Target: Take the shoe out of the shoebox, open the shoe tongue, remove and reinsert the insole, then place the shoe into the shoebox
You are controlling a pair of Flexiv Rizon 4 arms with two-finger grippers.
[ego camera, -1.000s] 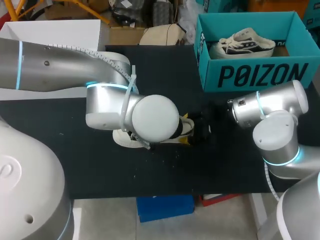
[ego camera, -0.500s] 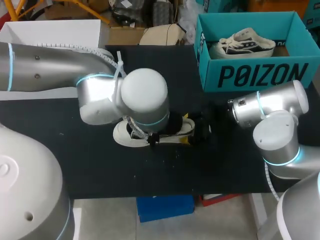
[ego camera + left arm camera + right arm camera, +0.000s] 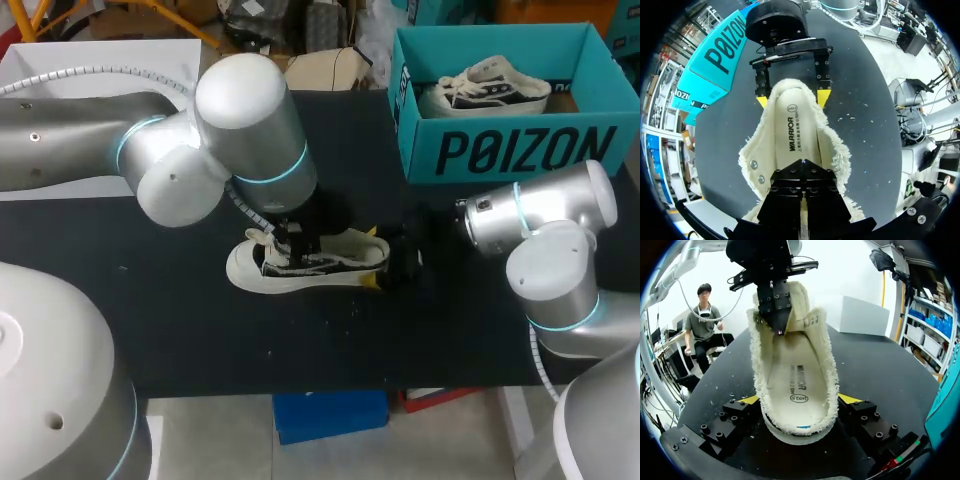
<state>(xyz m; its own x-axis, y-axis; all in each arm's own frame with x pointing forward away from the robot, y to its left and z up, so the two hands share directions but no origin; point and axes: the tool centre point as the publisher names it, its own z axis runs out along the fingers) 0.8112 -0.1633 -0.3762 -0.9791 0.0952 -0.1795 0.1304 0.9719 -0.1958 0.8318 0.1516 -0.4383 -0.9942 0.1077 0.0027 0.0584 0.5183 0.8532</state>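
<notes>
Shoe (image 3: pixel 300 265) sits on the matte black table (image 3: pixel 180 330) in front of me, toe to my left, heel to my right. It's a cream low-top with a smooth white sole, dark side stripes and shaggy fleece lining (image 3: pixel 831 375) round the opening. The flat, smooth insole (image 3: pixel 797 375) inside has print on it. Right gripper (image 3: pixel 800 399): fingers spread wide, yellow fingertips (image 3: pixel 850 399) pressed on both sides of the heel, so it's clamped on the shoe. Left gripper (image 3: pixel 802 167): it enters the opening at the eyelet end, black fingers squeezed together with only a hairline seam, tips up at the tongue. Can't tell if anything thin is pinched between them. Far right corner: teal cardboard shoebox (image 3: pixel 500 150), open-topped, second shoe (image 3: pixel 490 85) lying inside.
</notes>
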